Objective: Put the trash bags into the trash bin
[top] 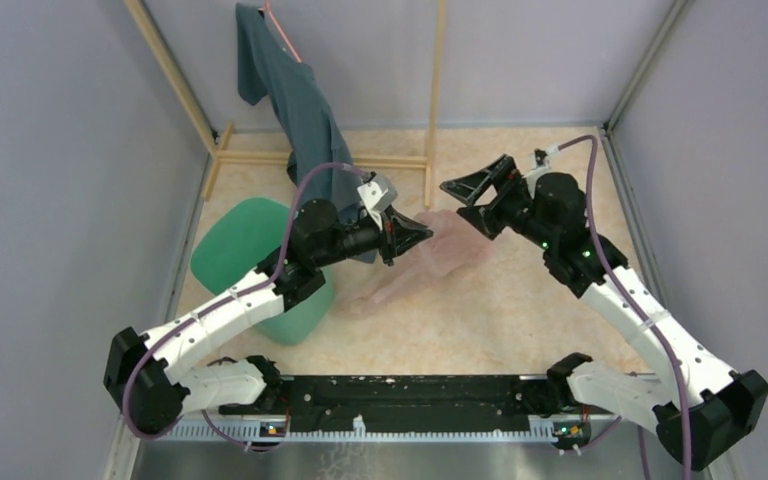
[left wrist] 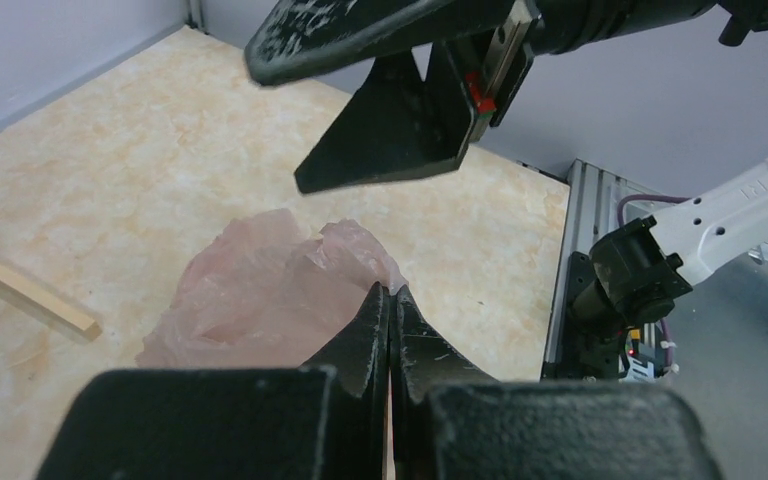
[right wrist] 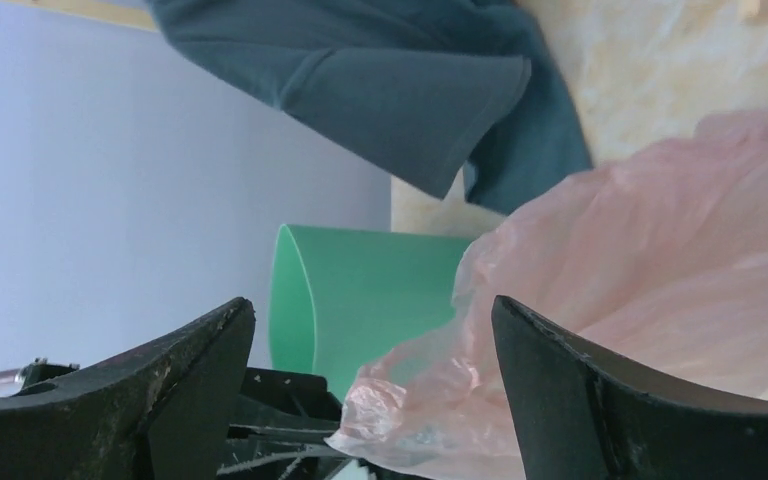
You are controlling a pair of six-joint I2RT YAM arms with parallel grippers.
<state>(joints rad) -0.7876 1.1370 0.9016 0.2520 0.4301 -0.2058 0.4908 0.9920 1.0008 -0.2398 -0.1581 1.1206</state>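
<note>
Far left, the bin sits on the table, mint green, and the left arm crosses in front of its right side. From the right wrist view the bin shows past the bag, rim edge to the left. Whether it stands or lies tipped, I cannot tell.

Just behind it, a dark teal cloth hangs off a wooden frame, its hem dropping down next to the bin.

On to the left gripper, reaching out to the right past the bin. Its fingers are pressed flat together, no gap at all, and a crumpled edge of the pink bag bunches up right at their tips. It looks pinched there. The right wrist view agrees: the bag gathers down into a narrow corner at the dark fingers below.

And the bag itself? Out of the bin entirely. It trails across the table to the right of the bin, between the two grippers, wrinkled and see-through.

Now the right gripper, and it is wide open! The fingers stand far apart with nothing between them but air, the bag beyond. From the left wrist the right gripper hovers above the bag, clear of it, jaws spread.
</note>
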